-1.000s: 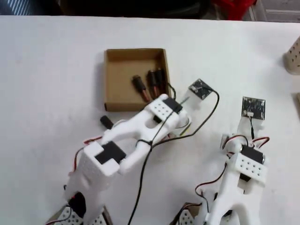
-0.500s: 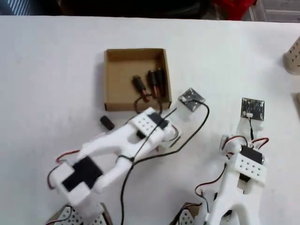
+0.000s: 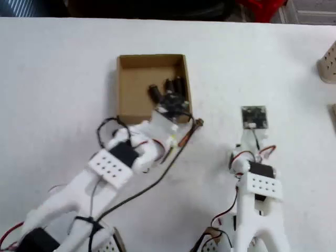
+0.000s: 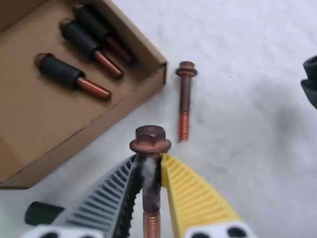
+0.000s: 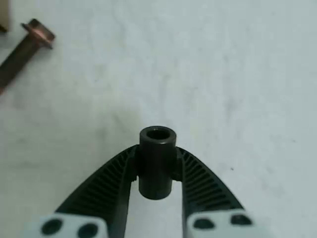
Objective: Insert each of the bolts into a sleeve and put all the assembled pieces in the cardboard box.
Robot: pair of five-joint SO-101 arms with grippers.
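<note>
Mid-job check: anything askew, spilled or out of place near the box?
Nothing stands out. Three assembled pieces lie in the cardboard box; one bare bolt lies on the table beside its corner. Left claw grips a bolt, right claw a sleeve.

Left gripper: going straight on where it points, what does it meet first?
Likely the cardboard box, at its corner wall, ahead of the left gripper and its held bolt. The loose bolt lies just aside. Height is unclear.
</note>
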